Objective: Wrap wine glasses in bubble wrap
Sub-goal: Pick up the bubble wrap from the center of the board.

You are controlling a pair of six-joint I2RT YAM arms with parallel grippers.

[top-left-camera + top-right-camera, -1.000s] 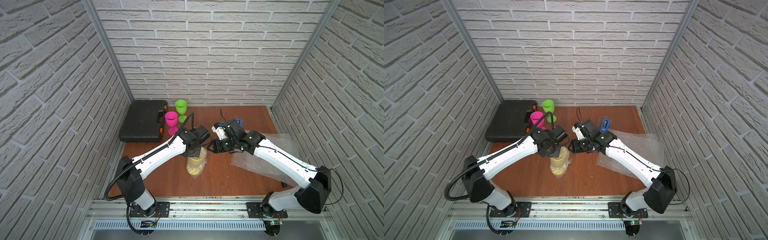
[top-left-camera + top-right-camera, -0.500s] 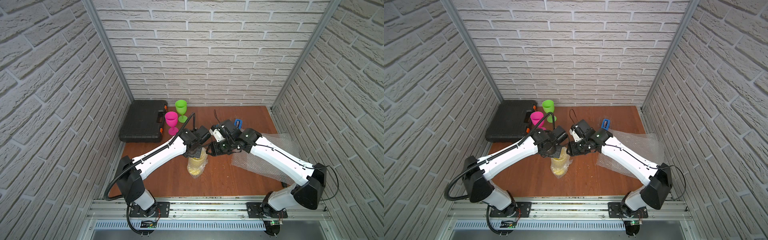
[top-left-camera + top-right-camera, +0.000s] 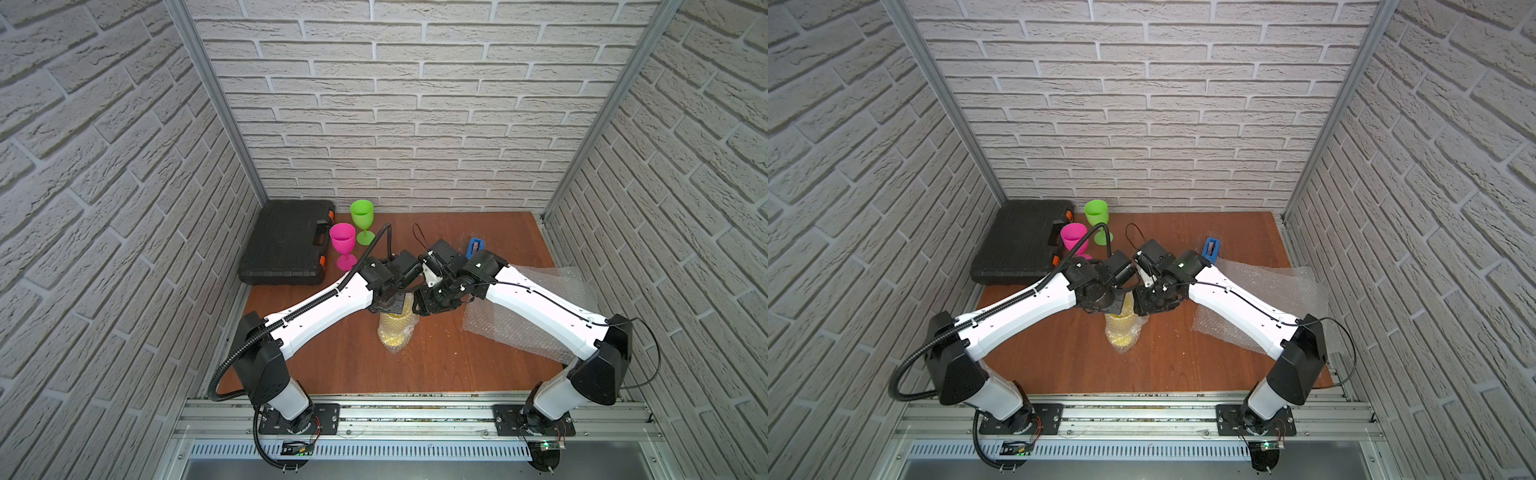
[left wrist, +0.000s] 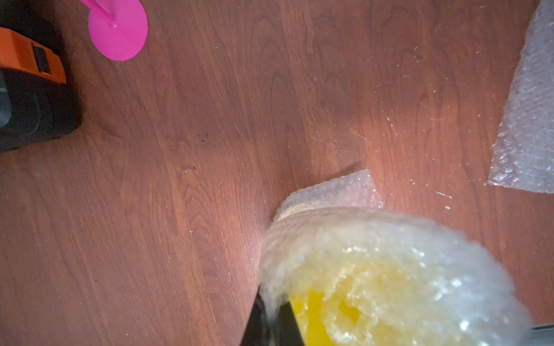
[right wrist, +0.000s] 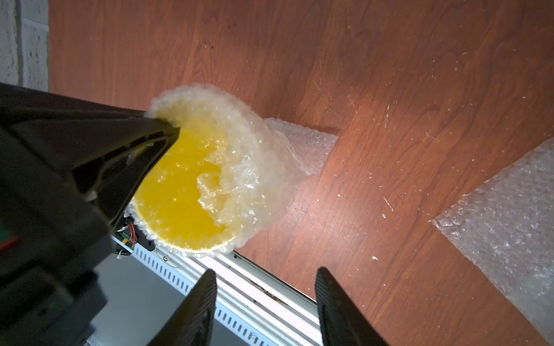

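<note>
Me: Right gripper (image 5: 263, 275) is sitting closer to my left one than a second ago, fingers spreading wider. Nothing is lying between them. It is hanging just beside the goblet's mouth.

Note-taker: And the left?

Me: Left gripper (image 5: 171, 131) is pinching tight on the rim of the yellow goblet (image 3: 397, 330), with bubble wrap (image 5: 254, 167) caught in the pinch.

Note-taker: Where is the goblet standing?

Me: Mid-table (image 3: 436, 365), upright, wrap bunching round the bowl, mouth partly showing. Pink goblet (image 3: 343, 245) and green goblet (image 3: 362, 216) are standing bare at the back, beside the black case (image 3: 286, 243). Spare sheets (image 3: 536, 307) are lying under my right arm, blue tape dispenser (image 3: 476, 247) just behind.
</note>
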